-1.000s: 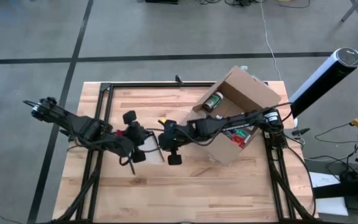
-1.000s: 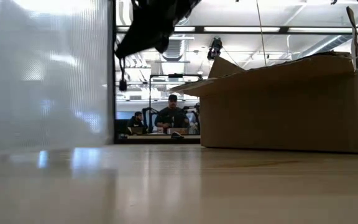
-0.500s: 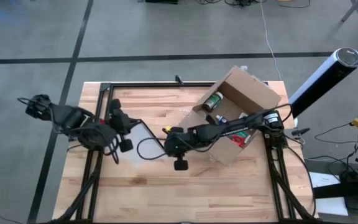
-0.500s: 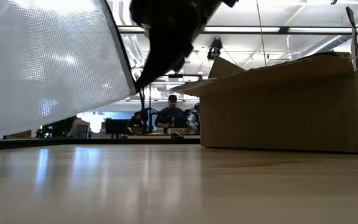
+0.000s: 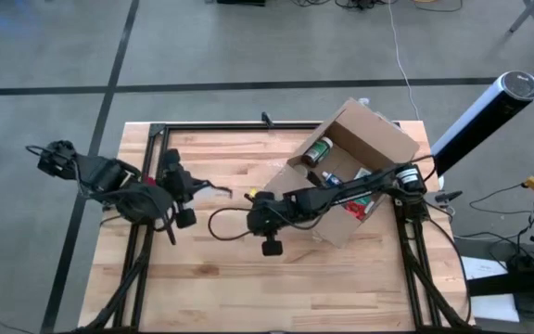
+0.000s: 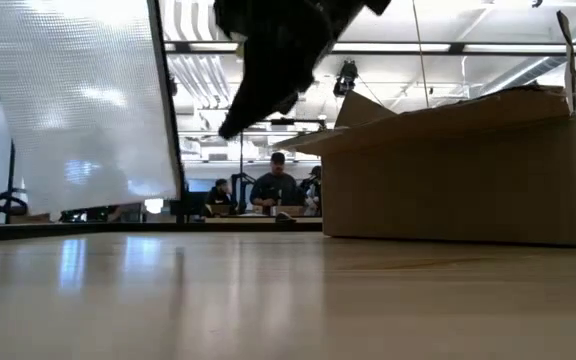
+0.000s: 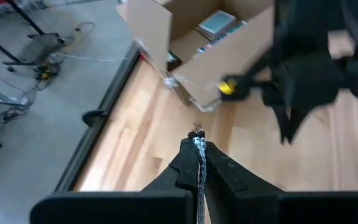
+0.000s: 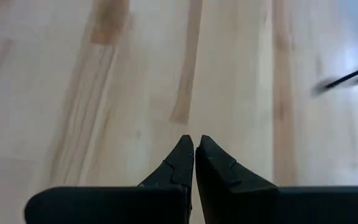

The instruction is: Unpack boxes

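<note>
The brown cardboard box [image 5: 355, 172] stands open on its base at the table's far right, also in the low view [image 6: 458, 170] and the left wrist view [image 7: 197, 43]; a green-capped jar [image 5: 318, 150] and red packs [image 5: 360, 204] lie inside. My left gripper [image 5: 202, 188] at mid-left is shut on a translucent grey-white pouch [image 6: 78, 100]. My right gripper [image 5: 250, 198] hovers shut over the table's middle, holding nothing [image 8: 194, 146]; its dark body shows high in the low view [image 6: 268, 60]. My left gripper pinches one edge of the pouch [image 7: 198, 144] between its two fingers, with the sheet seen edge-on in the gap. The fingers slant down from the table's left side. The pouch hangs below them, its lower edge [image 6: 98, 205] apparently clear of the table.
A black frame rail [image 5: 156, 139] runs along the table's left and far sides. A white and black cylinder [image 5: 485, 111] stands off the far right corner. Bare wood [image 5: 276, 288] spans the near half. People sit in the room beyond [image 6: 273, 185].
My left gripper has drawn back toward the table's left edge and risen a little, carrying the pouch away from my right gripper. The pouch, which filled the low view's left side, has swung and now hangs tilted.
</note>
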